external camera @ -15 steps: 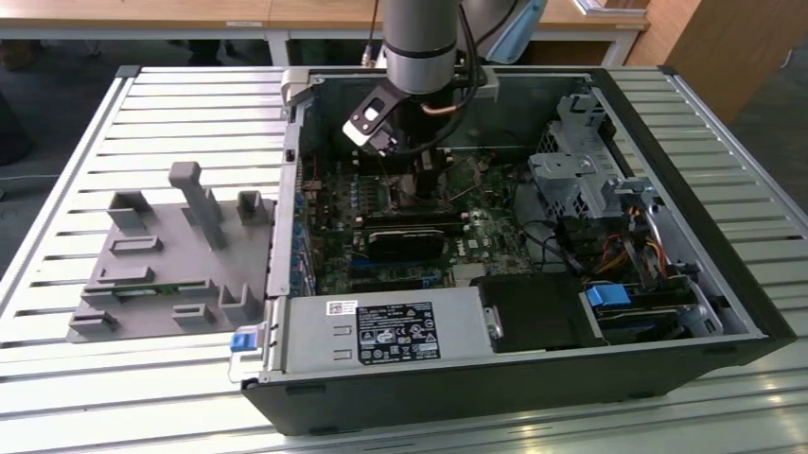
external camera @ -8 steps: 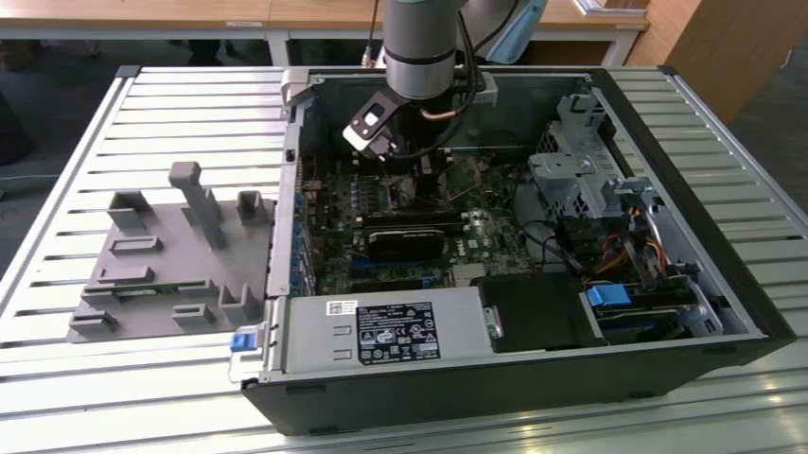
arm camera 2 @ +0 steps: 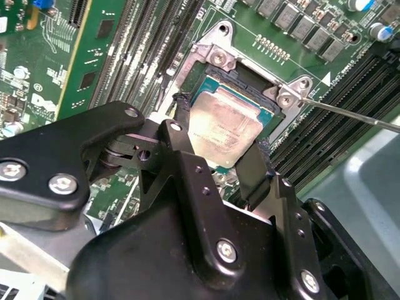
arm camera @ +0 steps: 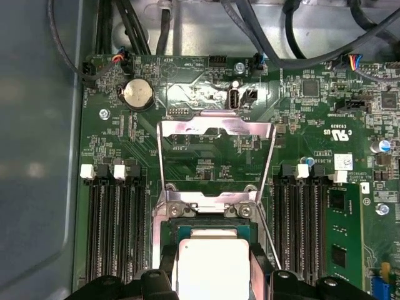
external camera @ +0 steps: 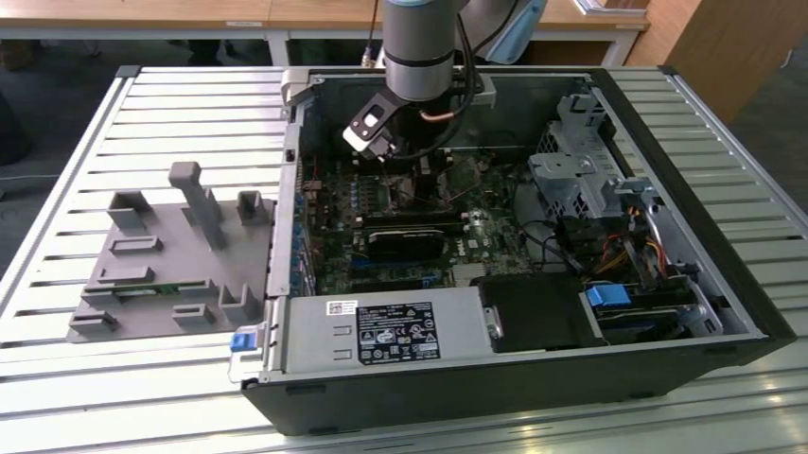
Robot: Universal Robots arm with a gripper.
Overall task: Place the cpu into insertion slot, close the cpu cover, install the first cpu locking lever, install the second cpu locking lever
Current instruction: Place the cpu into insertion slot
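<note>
The jaws pinch the cpu [arm camera 2: 225, 122] by two opposite edges at the insertion slot [arm camera 2: 247, 82] (fully seated or not, I cannot tell); the cpu cover [arm camera: 181, 127] stands open; both levers remain undone.

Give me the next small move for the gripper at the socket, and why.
Probably ease the cpu straight down a touch before letting go. The gripper holds it by two edges over the insertion slot, roughly lined up, and the cpu cover is flipped open. Whether the chip is fully seated can't be told.
</note>
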